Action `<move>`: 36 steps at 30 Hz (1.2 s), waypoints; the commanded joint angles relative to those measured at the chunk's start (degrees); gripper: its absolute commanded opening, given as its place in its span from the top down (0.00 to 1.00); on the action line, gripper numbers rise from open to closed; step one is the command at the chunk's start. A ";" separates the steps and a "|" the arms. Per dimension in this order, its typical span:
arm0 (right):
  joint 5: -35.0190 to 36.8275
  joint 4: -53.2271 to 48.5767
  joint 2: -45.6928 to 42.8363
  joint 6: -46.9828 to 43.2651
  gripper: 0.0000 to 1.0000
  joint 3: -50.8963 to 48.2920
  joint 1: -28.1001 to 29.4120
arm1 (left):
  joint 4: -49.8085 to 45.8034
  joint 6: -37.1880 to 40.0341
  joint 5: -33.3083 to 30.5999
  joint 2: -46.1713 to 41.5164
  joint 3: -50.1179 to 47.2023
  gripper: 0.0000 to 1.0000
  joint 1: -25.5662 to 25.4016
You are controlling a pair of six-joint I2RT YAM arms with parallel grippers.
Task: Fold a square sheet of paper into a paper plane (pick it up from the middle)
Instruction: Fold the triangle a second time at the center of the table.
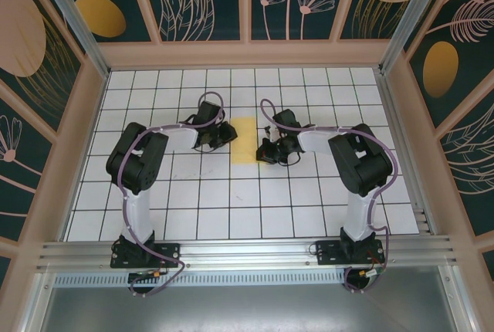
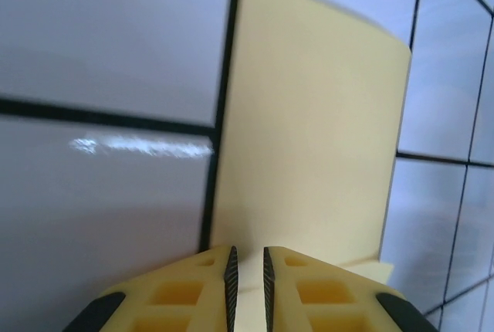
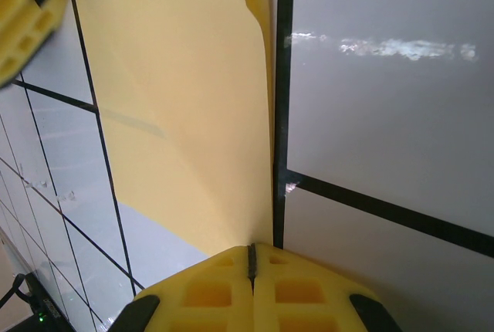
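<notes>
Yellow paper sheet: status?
Left hand slightly open, at folded yellow paper sheet. Right hand shut at its opposite edge. Nothing in the way.

The left claw (image 2: 247, 270) gapes narrowly; right claw (image 3: 251, 259) is closed.

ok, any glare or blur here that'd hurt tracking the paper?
Left wrist: white glare streak on the table left of the paper; grid lines soft. Right wrist: similar streak on the upper-right tile, paper is shaded along its right edge. Top external: even light, sharp, paper small.
</notes>
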 commanded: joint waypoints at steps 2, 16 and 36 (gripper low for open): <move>7.11 -7.27 3.85 -0.67 1.00 -1.42 -0.24 | -3.04 3.26 -4.45 1.03 2.57 0.80 2.33; 6.11 -7.36 2.90 -1.03 1.00 -0.65 -0.20 | 5.43 -0.11 6.25 -9.28 -5.22 0.80 -0.51; 2.11 -6.40 0.11 -2.33 1.00 2.10 -0.27 | 1.32 0.73 1.44 0.71 -2.39 0.88 -4.83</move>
